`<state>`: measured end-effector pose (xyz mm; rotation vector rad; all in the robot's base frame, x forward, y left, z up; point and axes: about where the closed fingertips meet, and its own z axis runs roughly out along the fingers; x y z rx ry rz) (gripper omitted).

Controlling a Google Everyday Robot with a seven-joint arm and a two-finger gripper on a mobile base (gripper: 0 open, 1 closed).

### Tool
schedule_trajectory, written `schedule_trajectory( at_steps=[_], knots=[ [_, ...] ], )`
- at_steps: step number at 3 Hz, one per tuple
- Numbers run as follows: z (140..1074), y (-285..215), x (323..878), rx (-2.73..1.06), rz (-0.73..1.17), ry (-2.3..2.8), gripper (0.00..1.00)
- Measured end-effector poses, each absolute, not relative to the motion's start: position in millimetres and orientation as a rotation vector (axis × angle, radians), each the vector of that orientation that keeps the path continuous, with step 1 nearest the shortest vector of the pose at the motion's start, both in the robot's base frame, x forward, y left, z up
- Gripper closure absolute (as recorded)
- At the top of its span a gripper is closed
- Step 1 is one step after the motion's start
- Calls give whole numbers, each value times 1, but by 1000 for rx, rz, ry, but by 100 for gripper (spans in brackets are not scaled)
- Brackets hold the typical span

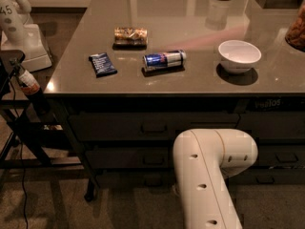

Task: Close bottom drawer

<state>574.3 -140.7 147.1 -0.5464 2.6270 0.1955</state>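
The bottom drawer [126,179] is the lowest of three wide dark drawers under the table, below the top drawer [119,127] and the middle drawer [119,157]. Its front looks about level with the two above. Its right part is hidden behind my white arm [209,175], which rises from the bottom edge and bends at an elbow in front of the drawer stack. My gripper is hidden behind the arm, somewhere low by the drawers.
On the grey table [190,80] lie a blue can [163,59] on its side, a dark blue packet [102,64], a brown snack bag [130,35] and a white bowl [239,56]. A narrower drawer stack [281,156] is at the right. A black stand [24,123] is at the left.
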Motion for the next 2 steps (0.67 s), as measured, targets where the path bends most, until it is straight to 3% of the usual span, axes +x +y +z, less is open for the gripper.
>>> schedule_trajectory(
  at_steps=[2],
  knots=[
    [151, -140, 599, -555, 127, 2568, 100]
  ],
)
